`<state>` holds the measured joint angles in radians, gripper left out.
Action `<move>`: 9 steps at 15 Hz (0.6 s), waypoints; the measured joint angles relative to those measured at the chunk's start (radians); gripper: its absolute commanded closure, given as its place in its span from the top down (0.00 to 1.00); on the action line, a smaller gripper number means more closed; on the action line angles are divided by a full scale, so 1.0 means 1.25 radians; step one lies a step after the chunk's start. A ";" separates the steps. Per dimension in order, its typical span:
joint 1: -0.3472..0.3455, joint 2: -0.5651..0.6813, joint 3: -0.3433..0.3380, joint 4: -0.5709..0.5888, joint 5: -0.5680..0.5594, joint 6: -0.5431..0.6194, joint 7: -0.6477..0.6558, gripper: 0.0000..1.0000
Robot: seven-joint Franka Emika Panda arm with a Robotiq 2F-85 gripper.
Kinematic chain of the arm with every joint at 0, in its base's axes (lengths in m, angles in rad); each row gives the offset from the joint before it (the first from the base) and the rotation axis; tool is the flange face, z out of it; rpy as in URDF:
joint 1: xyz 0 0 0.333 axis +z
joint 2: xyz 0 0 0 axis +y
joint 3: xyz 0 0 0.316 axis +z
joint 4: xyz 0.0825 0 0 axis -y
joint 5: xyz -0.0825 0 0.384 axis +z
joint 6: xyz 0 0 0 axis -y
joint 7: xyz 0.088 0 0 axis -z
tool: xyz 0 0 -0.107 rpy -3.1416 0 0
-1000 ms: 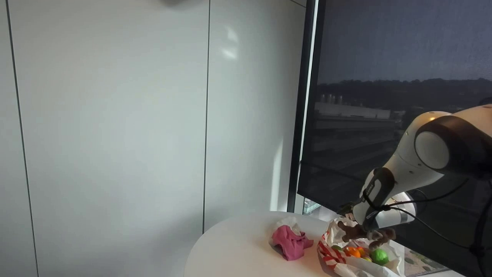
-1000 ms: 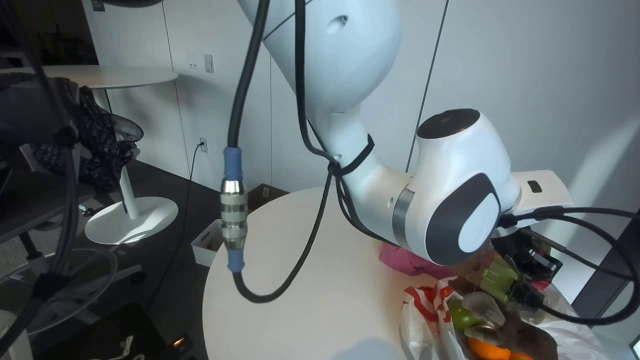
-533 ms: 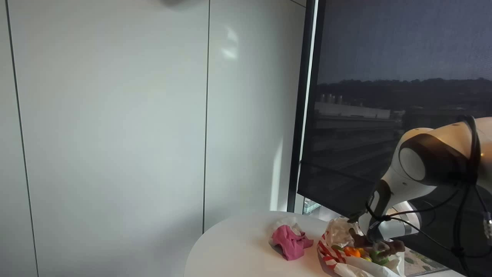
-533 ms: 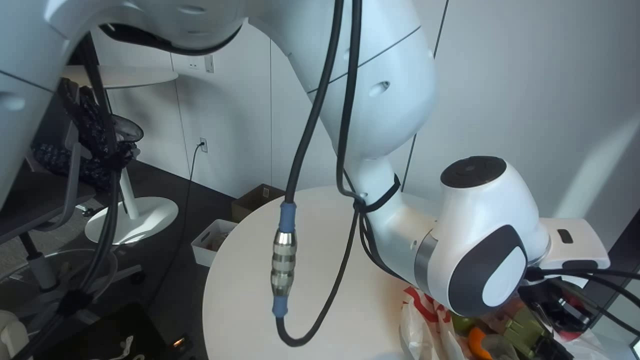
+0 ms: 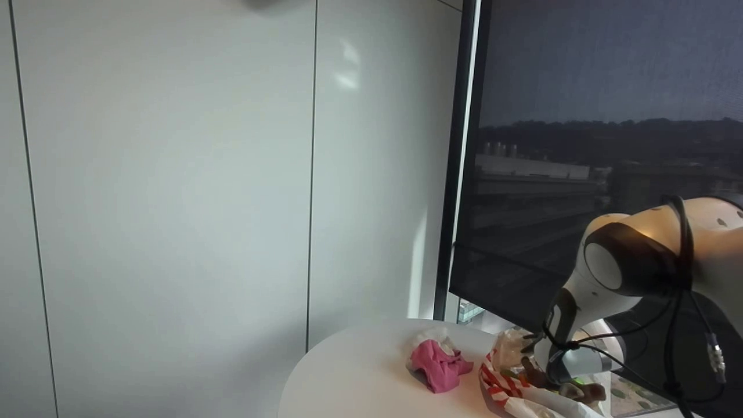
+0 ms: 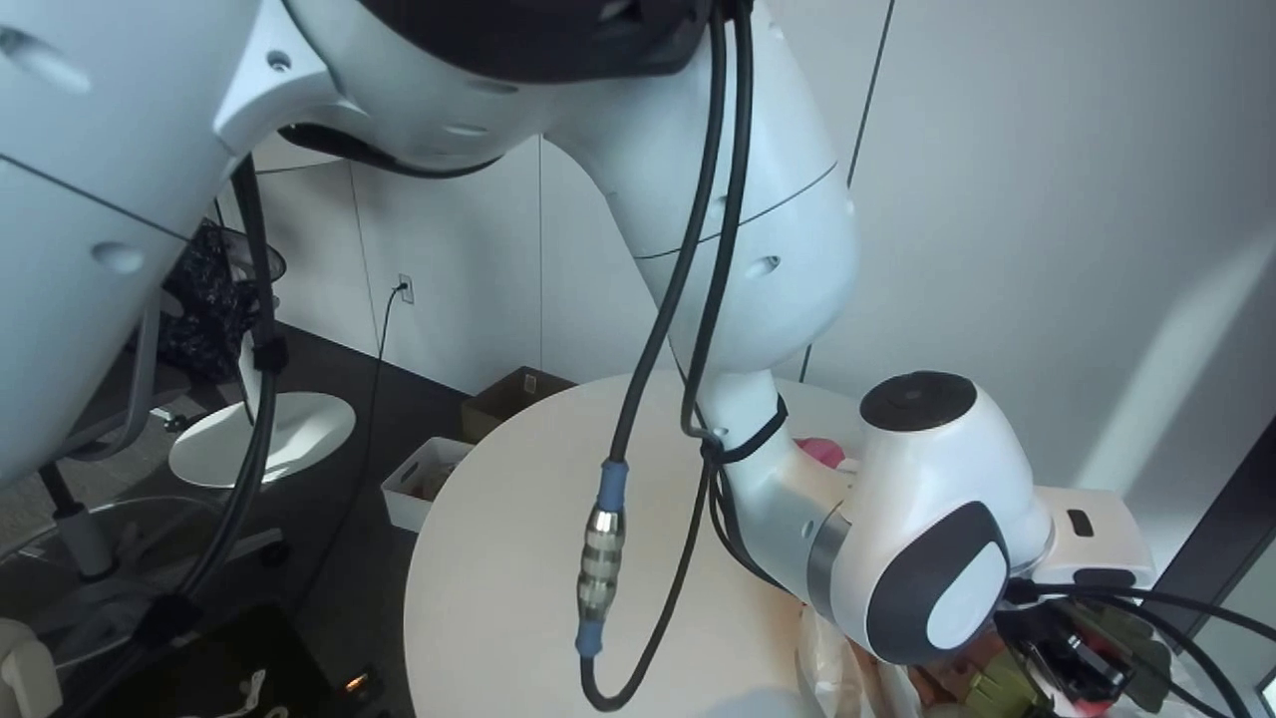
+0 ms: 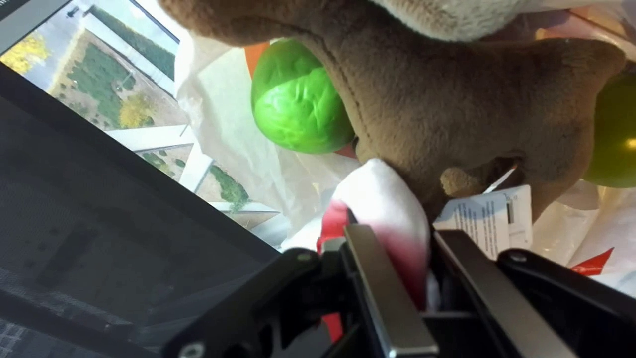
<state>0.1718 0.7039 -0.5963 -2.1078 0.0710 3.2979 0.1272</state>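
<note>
My gripper point(image 7: 403, 231) is shut on a red-and-white soft part point(image 7: 382, 199) that seems to belong to a brown plush toy point(image 7: 447, 109). The fingers point down into a white bag with red stripes point(image 5: 508, 386) on the round table. The plush toy lies across the bag's mouth and also shows in an exterior view point(image 5: 591, 393). A printed white tag point(image 7: 489, 219) hangs from the toy beside one finger. A green round fruit point(image 7: 300, 99) and a yellow-green one point(image 7: 616, 134) lie in the bag under the toy. The wrist hides much of the bag in both exterior views.
A pink cloth point(image 5: 438, 366) with crumpled white plastic point(image 5: 435, 334) lies beside the bag on the white table point(image 5: 336, 371). A dark window blind point(image 5: 580, 220) stands close behind the arm. Cables point(image 6: 601, 568) hang from the arm. A white box point(image 6: 424, 489) stands on the floor.
The arm has come down. The gripper and plush toy have moved lower into the bag's mouth, and the toy now covers more of the orange and green fruit.
</note>
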 measured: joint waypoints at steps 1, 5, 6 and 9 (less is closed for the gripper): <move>0.000 0.002 0.000 0.003 0.002 0.002 0.000 0.65; -0.005 -0.009 0.010 0.005 0.014 0.000 0.000 0.94; -0.007 -0.015 0.015 0.005 0.016 -0.005 0.000 0.60; -0.013 -0.028 0.023 0.005 0.017 -0.017 0.000 0.50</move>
<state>0.1551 0.6683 -0.5678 -2.1015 0.0928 3.2767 0.1274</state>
